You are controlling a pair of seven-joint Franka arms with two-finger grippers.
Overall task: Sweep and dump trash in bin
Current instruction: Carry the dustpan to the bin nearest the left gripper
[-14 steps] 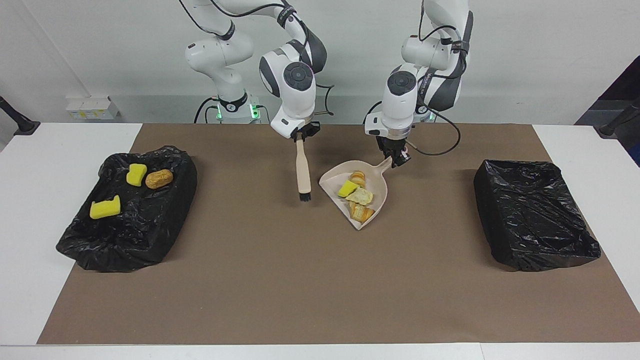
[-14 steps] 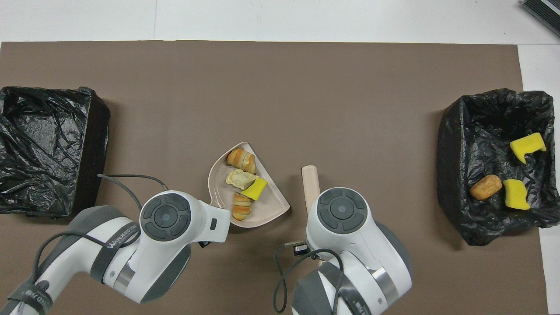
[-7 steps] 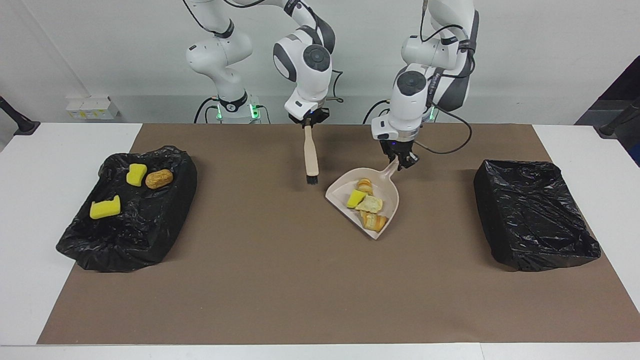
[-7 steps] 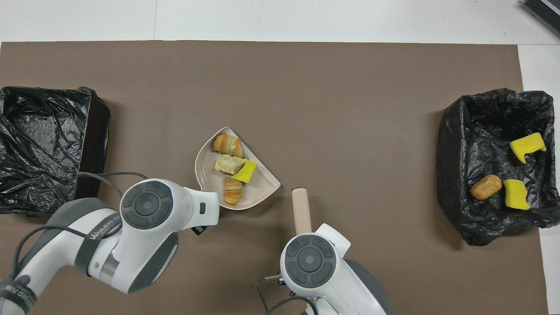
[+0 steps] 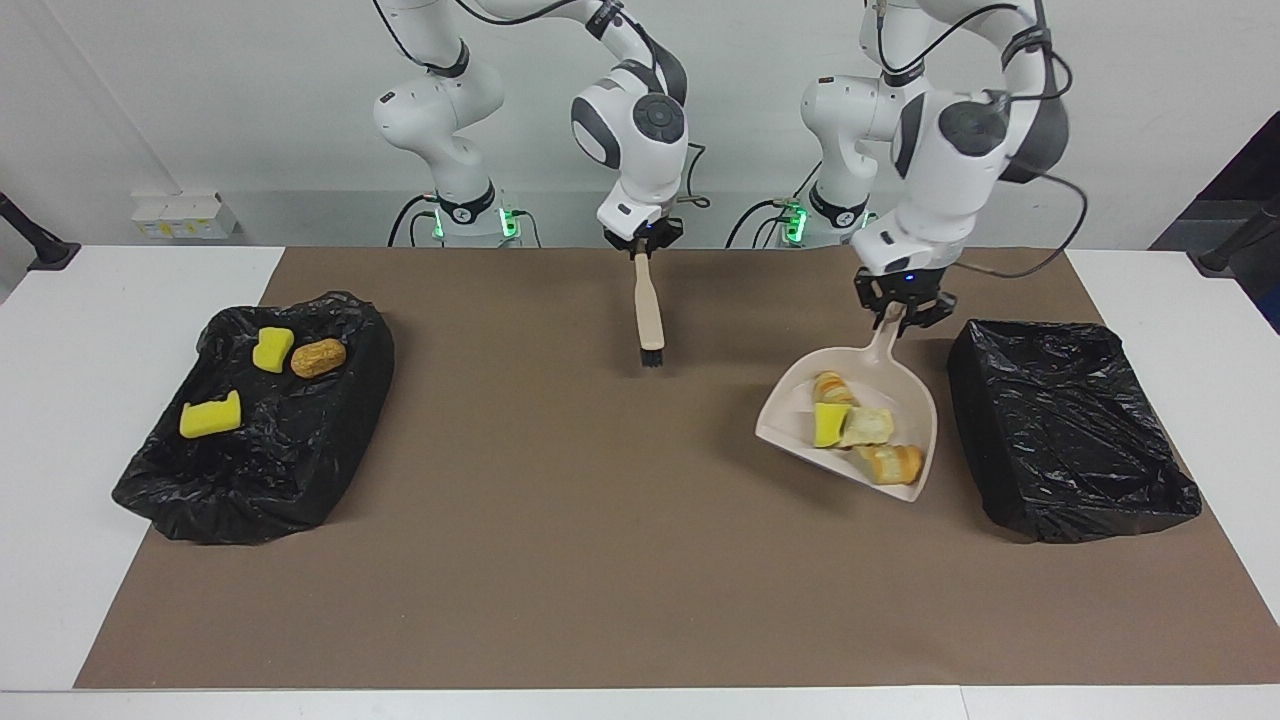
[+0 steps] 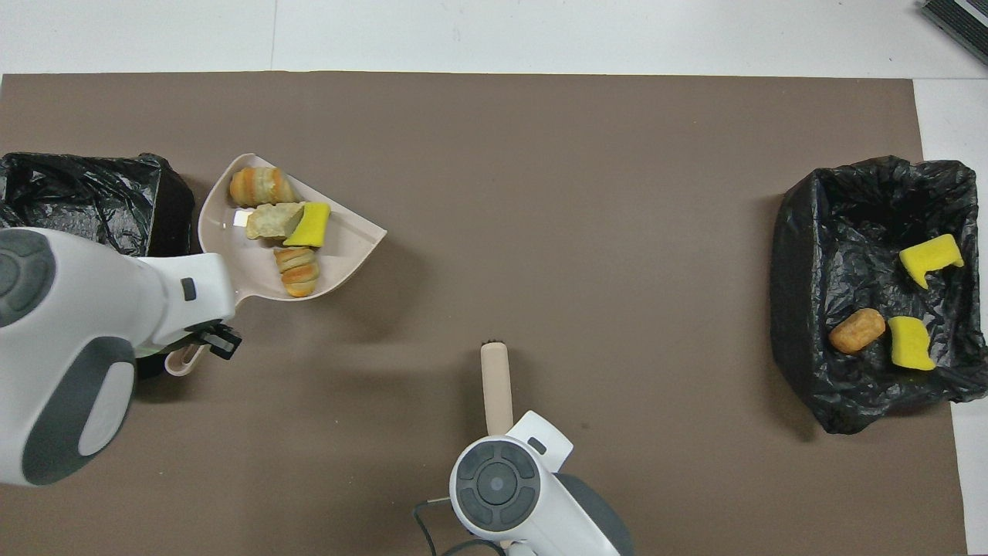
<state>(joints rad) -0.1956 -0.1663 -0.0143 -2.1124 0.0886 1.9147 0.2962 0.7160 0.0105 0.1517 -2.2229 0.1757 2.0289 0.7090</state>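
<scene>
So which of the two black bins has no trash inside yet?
The bin at the left arm's end, beside the raised dustpan; the other bin holds three scraps.

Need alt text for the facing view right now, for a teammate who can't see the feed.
The left pincer holds the beige dustpan, carrying four scraps, up beside the empty black-lined bin. The right pincer holds the brush over mid-table. The other bin holds three scraps.

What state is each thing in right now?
Dustpan: held up by left gripper, beside the empty bin, carrying four scraps.
Brush: hanging bristles-down from right gripper.
Other bin: holds three scraps.
</scene>
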